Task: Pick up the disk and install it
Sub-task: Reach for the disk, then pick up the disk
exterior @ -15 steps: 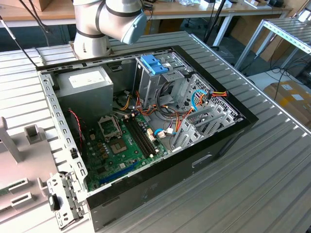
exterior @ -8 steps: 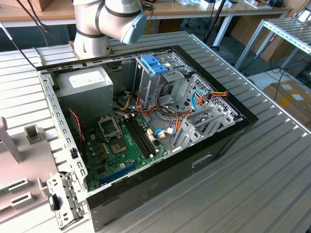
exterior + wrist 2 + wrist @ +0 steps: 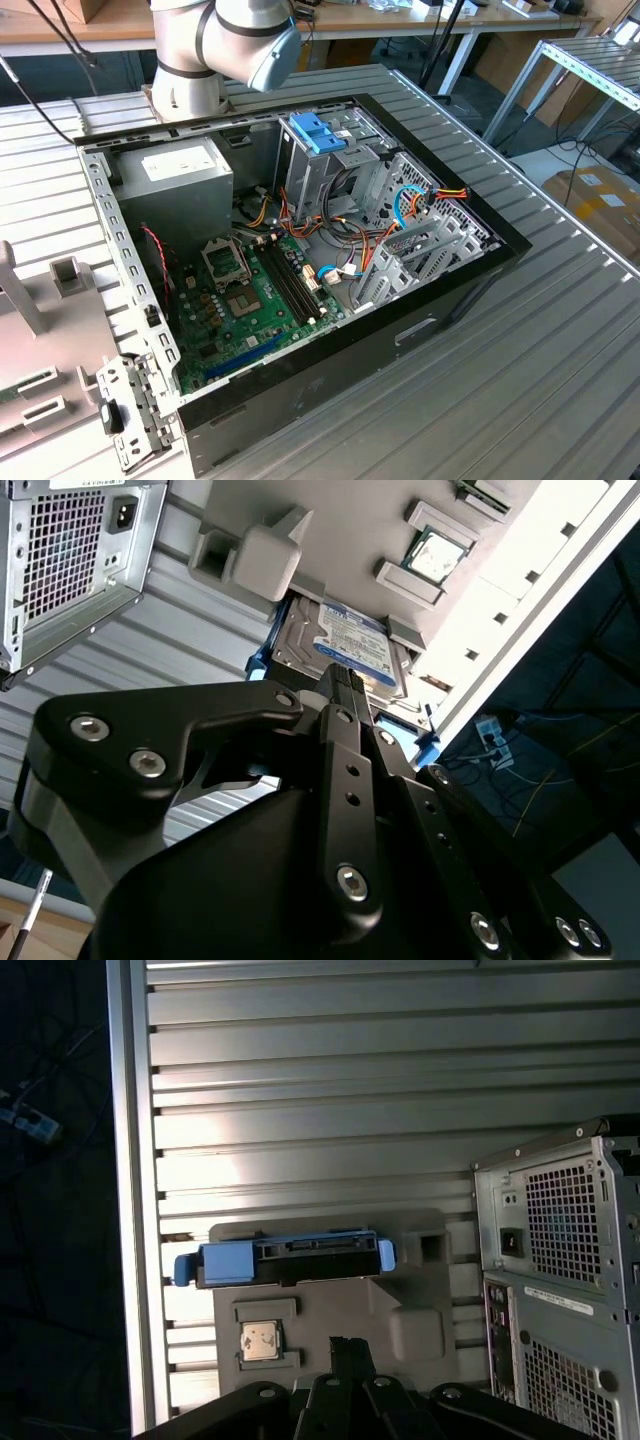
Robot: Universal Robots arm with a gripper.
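The disk [image 3: 290, 1260] sits in a grey holder [image 3: 415, 1325] on the slatted bench [image 3: 300, 1110], beside the computer case [image 3: 560, 1250]. The claw [image 3: 345, 678] hovers near it, holding nothing; it is fully shut. The disk is likely stiff, dense and shock-sensitive, so grip its 2 side edges at the blue rails [image 3: 225, 1263].

Silver-grey arm [image 3: 190, 50] with pale blue joint cap [image 3: 277, 55]; matte black pincer [image 3: 343, 682] with silver screws [image 3: 147, 764]

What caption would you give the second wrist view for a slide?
The gripper points at the disk lying on a grey holder, computer case nearby.
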